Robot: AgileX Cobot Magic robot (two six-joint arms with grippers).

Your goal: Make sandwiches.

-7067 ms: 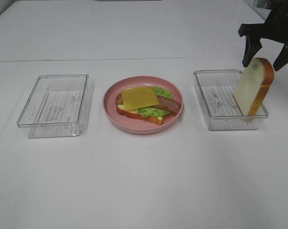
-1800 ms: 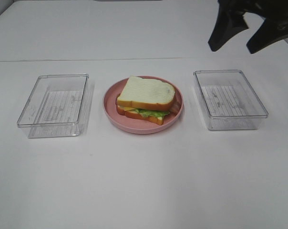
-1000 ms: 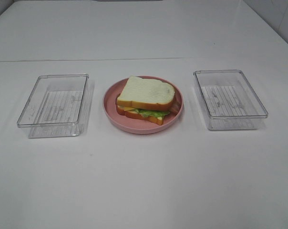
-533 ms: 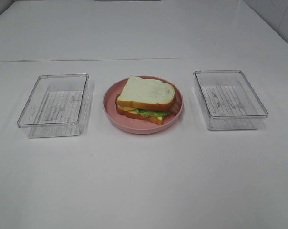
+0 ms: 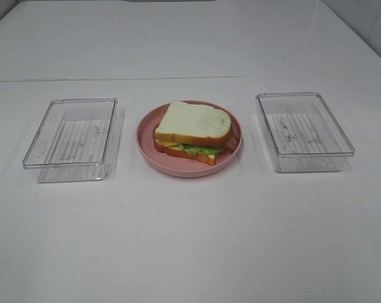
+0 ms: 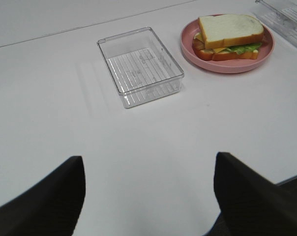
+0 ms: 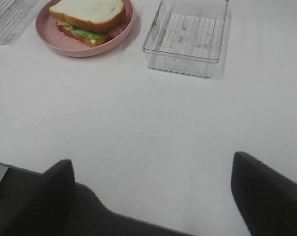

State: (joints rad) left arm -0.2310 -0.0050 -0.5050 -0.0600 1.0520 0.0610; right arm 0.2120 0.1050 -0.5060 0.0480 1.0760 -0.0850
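On the white table [image 5: 190,240], the left clear tray [image 5: 72,137] sits at the left of the exterior high view, holding nothing visible. The round pink plate [image 5: 146,148] stands at centre, between the two trays and apart from both. The sandwich [image 5: 193,132] rests on this plate as a complete stack: the top bread slice [image 5: 194,122] covers the fillings, with yellow cheese [image 5: 170,144] and green lettuce [image 5: 200,149] showing at the near edge above the bottom bread slice [image 5: 190,155]. A strip of bacon [image 7: 120,28] protrudes at one side in the right wrist view. The right clear tray [image 5: 304,131] sits at the right. Neither arm appears in the exterior high view. The left gripper [image 6: 148,196] is released, jaws wide apart over bare table, grasping nothing. The right gripper [image 7: 151,194] is likewise released, jaws wide, near the table's edge.
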